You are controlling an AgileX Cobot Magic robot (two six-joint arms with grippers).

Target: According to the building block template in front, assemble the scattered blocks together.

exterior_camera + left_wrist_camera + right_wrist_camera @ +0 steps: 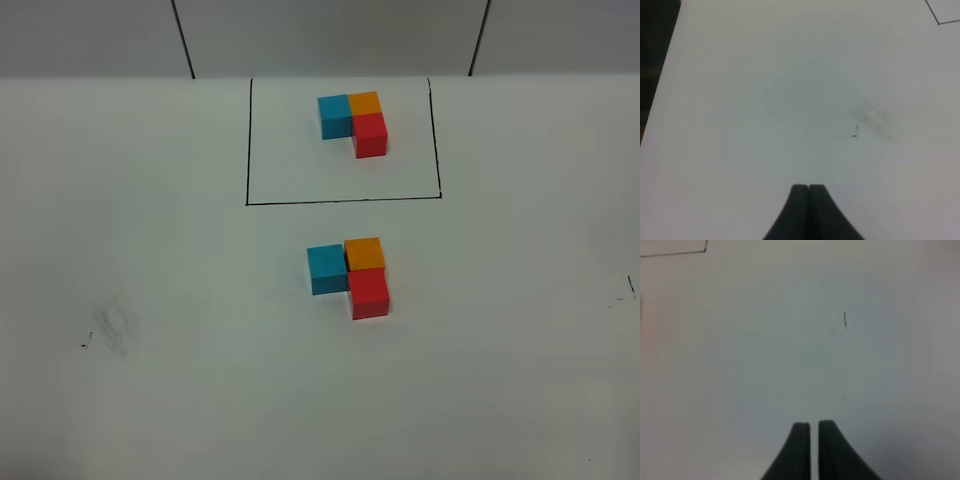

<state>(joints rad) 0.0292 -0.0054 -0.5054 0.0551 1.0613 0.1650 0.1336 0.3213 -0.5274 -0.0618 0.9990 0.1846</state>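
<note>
The building block template is a blue, orange and red L-shaped cluster inside a black drawn rectangle at the back of the white table. In front of it the unframed blue cube, orange cube and red cube sit touching in the same L shape. Neither gripper shows in the exterior high view. My left gripper is shut and empty over bare table. My right gripper is shut to a thin slit, empty, also over bare table.
A grey smudge marks the table's left part and also shows in the left wrist view. A short pen mark lies at the right edge, seen too in the right wrist view. The table's dark left edge is near.
</note>
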